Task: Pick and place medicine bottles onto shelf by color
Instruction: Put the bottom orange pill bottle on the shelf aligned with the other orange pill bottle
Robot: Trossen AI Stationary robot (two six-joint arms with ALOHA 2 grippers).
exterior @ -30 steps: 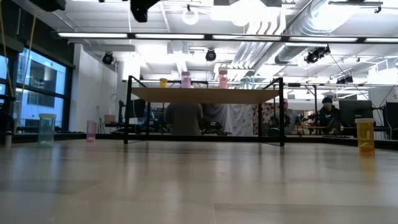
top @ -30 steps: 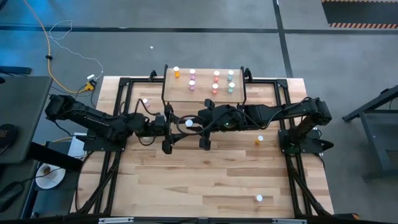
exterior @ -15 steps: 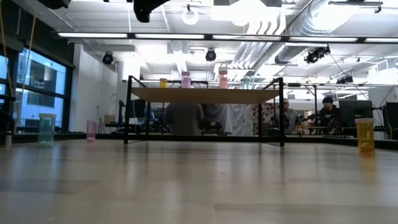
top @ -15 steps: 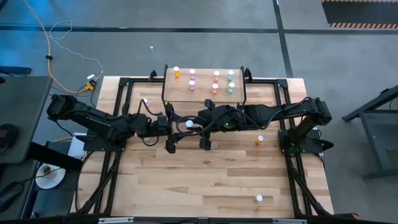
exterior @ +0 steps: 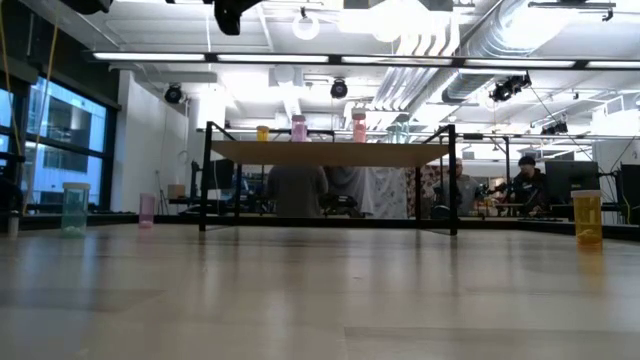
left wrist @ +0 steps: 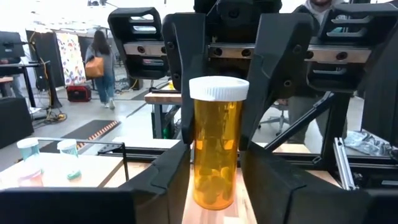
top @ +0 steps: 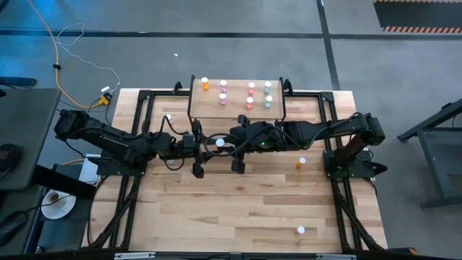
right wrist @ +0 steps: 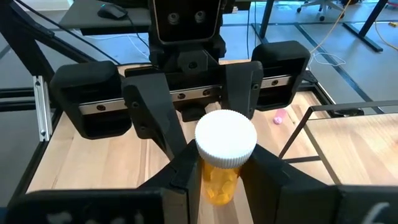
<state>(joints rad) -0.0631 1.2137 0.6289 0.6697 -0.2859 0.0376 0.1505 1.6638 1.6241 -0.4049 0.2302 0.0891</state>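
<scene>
Mid-desk [top: 238, 209], two pincers meet nose to nose around one orange bottle [left wrist: 216, 149] with a white cap. The left pincer [top: 204, 143] and right pincer [top: 232, 142] both clamp it upright — a shared grip. Beyond, at twelve o'clock, stands the shelf [top: 237, 108] with sorted bottles.

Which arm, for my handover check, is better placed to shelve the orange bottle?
Left, probably. The left gripper and right gripper both clasp the orange bottle, but the shelved orange bottle stands at the shelf's left end, the left arm's side.
</scene>
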